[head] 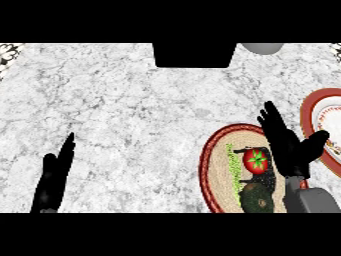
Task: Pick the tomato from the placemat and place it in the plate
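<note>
A red tomato (pixel 257 161) with a green stem lies on a round woven placemat (pixel 219 165) with a red border, at the lower right. My right hand (pixel 289 145) hovers just right of the tomato, fingers straight and pointing away, thumb spread toward the plate; it holds nothing. The plate (pixel 320 112), white with a red patterned rim, sits at the right edge, partly cut off by the view. My left hand (pixel 55 172) rests at the lower left, fingers straight and up, far from the tomato.
A dark green round thing (pixel 260 197) lies on the placemat below the tomato. A black block (pixel 195 55) stands at the back middle of the marble counter, with a grey round object (pixel 261 48) beside it. Patterned tiles show at both upper corners.
</note>
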`<act>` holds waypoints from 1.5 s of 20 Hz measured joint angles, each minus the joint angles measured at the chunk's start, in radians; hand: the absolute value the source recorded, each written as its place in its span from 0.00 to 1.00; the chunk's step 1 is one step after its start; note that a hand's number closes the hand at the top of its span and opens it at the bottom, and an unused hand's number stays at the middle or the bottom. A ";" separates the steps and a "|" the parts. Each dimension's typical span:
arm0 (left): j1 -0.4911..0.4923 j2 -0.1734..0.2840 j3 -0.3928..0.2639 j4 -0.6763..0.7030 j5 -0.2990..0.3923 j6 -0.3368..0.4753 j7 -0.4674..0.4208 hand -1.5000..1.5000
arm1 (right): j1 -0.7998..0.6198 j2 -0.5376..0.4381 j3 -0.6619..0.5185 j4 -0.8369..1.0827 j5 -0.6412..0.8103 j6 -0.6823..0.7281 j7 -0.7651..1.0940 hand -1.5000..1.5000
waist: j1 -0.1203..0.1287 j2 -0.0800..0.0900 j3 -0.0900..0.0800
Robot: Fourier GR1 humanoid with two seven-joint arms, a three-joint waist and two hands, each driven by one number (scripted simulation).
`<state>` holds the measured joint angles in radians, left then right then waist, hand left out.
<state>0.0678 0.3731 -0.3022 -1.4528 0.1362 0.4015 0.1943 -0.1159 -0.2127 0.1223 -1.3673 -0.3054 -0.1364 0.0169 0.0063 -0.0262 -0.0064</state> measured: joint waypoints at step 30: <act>-0.120 0.016 0.171 0.128 0.092 -0.292 -0.358 0.50 | 0.257 0.115 0.269 -0.326 1.163 -0.611 0.434 0.00 | -0.026 0.023 0.002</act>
<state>-0.0520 0.3890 -0.1317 -1.3252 0.2280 0.1095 -0.1641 0.1416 -0.0973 0.3913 -1.6932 0.8573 -0.7478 0.4512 -0.0198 -0.0034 -0.0048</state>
